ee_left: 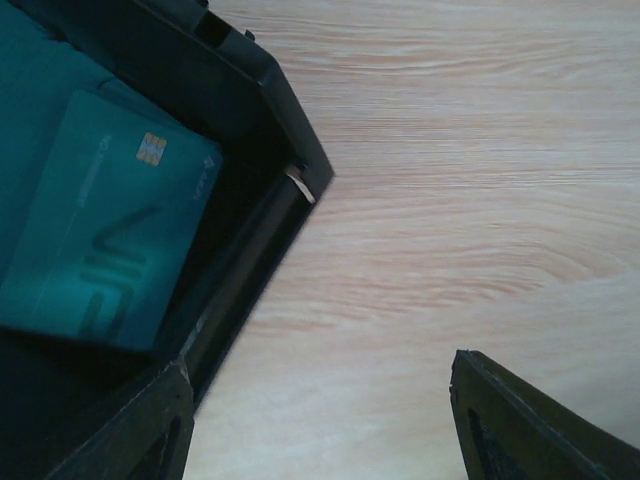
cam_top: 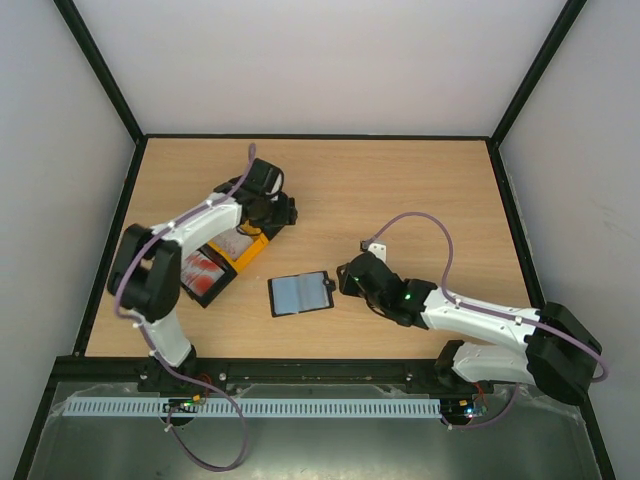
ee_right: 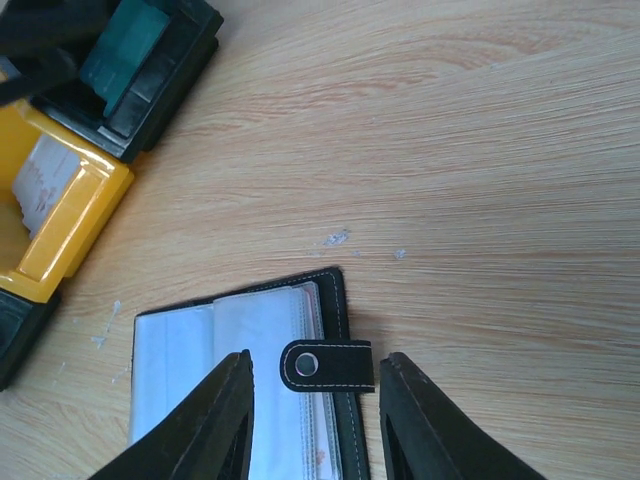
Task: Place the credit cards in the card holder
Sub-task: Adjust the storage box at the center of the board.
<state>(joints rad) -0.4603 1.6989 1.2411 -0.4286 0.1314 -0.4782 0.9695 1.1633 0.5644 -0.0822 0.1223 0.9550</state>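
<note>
1. Nearest, at mid-table, the small black wallet-like card holder (cam_top: 299, 293) lies open and flat on the pale wooden table (cam_top: 420, 190). Its clear plastic sleeves face up, and no card can be made out in them.
2. Just right of it, the right gripper (ee_right: 315, 372) hangs low over the holder's right edge. Its jaws are partly apart on either side of the short black clasp strap (ee_right: 345, 365) and grip nothing. My guess is that it waits there to pin or steady the holder, so the holder won't slide when a card is pushed in.
3. Farther left, a row of open trays runs diagonally away. The nearest, a black tray (cam_top: 207, 301), carries the red-and-white cards (cam_top: 203, 270).
4. Next along, the yellow plastic tray (ee_right: 95, 195) holds a whitish-grey card (ee_right: 45, 185) leaning inside it.
5. Farthest, a second black tray (ee_left: 290, 130) holds the teal rectangular card (ee_left: 110, 235), chip side up, tilted against the wall.
6. The left gripper (ee_left: 320, 405) hovers at this tray's corner, jaws wide and empty. One finger is above the tray wall and the other above bare wood. It looks offset from the teal card, so it probably needs to shift over the tray before closing on an edge.
</note>
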